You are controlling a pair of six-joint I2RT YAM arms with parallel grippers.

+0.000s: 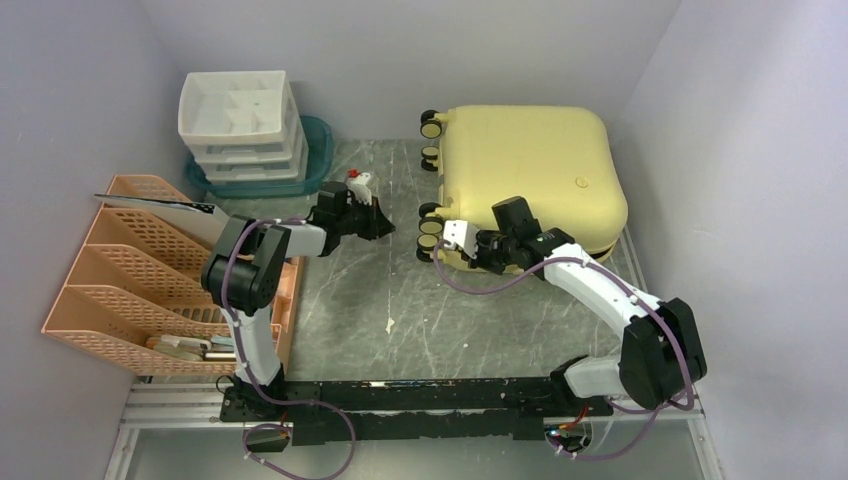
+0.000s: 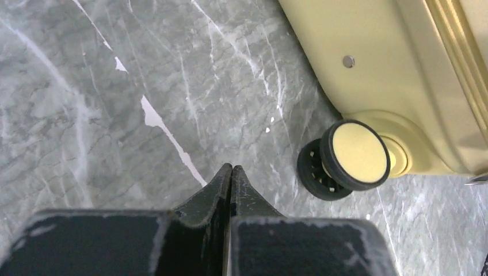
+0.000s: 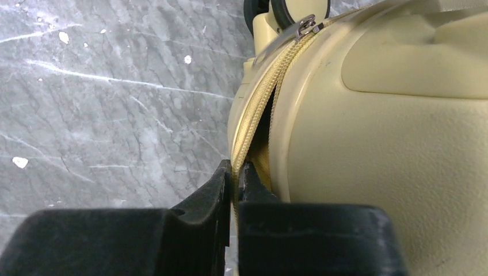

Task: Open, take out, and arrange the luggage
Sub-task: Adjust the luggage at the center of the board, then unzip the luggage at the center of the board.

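White-and-black arms (image 1: pixel 600 285), purple cables (image 1: pixel 478 290)

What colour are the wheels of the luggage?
The wheels have pale yellow faces with black rims, best seen in the left wrist view.

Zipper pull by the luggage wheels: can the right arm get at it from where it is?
Probably yes. The right gripper is shut on the zipper tape of the luggage, and the zipper pull lies further along that seam with nothing between.

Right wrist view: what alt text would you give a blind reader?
The right gripper pinches the zipper edge of a pale yellow suitcase, whose seam gapes slightly. A metal zipper pull sits farther along, near a wheel; grey marbled table lies left.
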